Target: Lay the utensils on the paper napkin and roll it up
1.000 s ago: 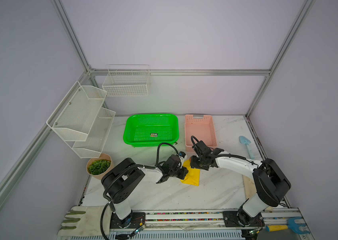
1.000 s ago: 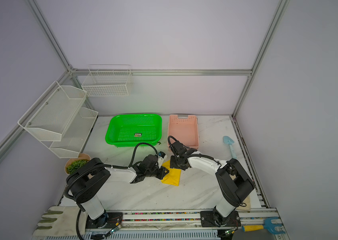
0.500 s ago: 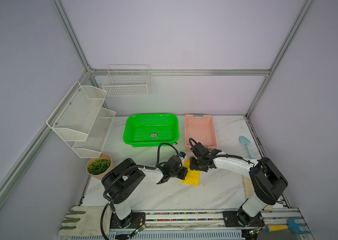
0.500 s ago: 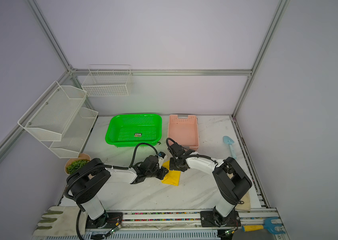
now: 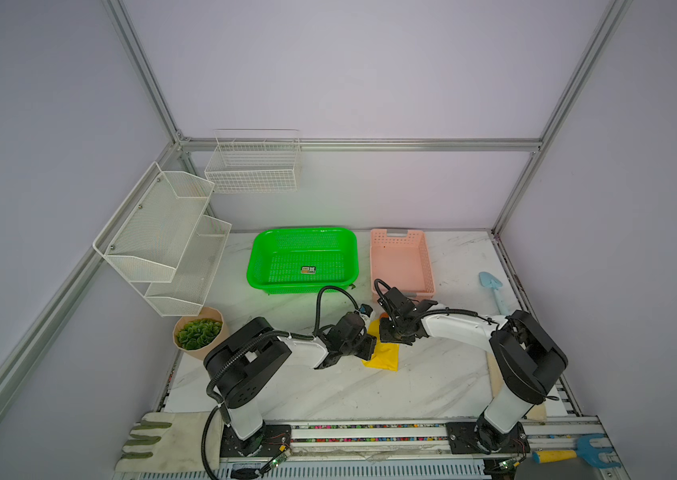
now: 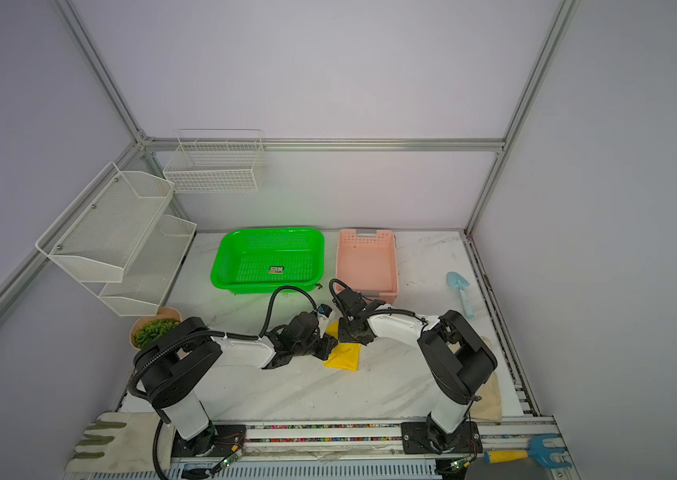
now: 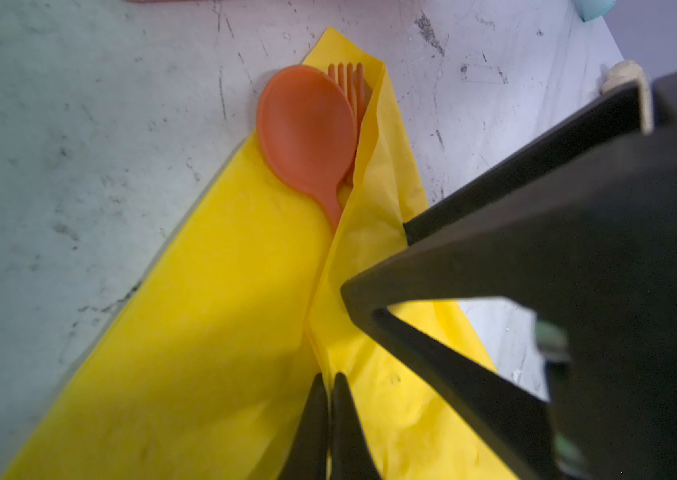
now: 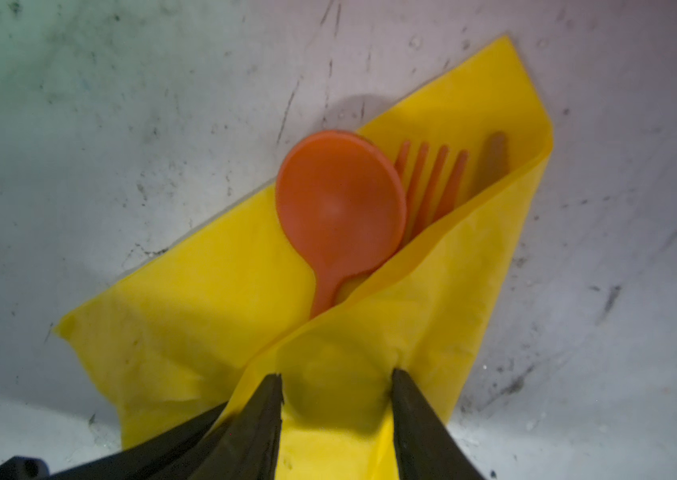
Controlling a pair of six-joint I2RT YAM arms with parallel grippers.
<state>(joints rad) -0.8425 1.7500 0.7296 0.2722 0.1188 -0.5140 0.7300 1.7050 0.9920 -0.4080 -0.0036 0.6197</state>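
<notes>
A white marble-patterned table point(image 5: 370, 395), veined grey and scuffed with dark marks, sits between pale lilac walls point(image 5: 349, 83) framed by aluminium bars point(image 5: 361, 144). A green perforated plastic basket point(image 5: 303, 230) and a pink slotted basket point(image 5: 427, 257) stand at its back. Near the middle, just in front of the pink basket, lies the paper napkin point(image 7: 212, 332), a thin, bright yellow, faintly creased sheet. One side is folded over the utensils point(image 8: 370, 199) as a slanted flap point(image 8: 432, 311).

The spoon point(image 8: 338, 208), matte orange plastic with a round shallow bowl and slim neck, lies uppermost. The four tines of the fork point(image 8: 432, 183) fan out beside it. The blunt tip of the knife point(image 8: 494, 153) shows dimly farther in. Their handles are hidden under the flap.

The left gripper point(image 7: 330, 380) has its black tapered fingers point(image 7: 313, 415) pressed together, pinching the flap's edge. The right gripper point(image 8: 336, 378) has its fingers point(image 8: 415, 415) apart, both tips resting on the flap, which puckers at one tip.
</notes>
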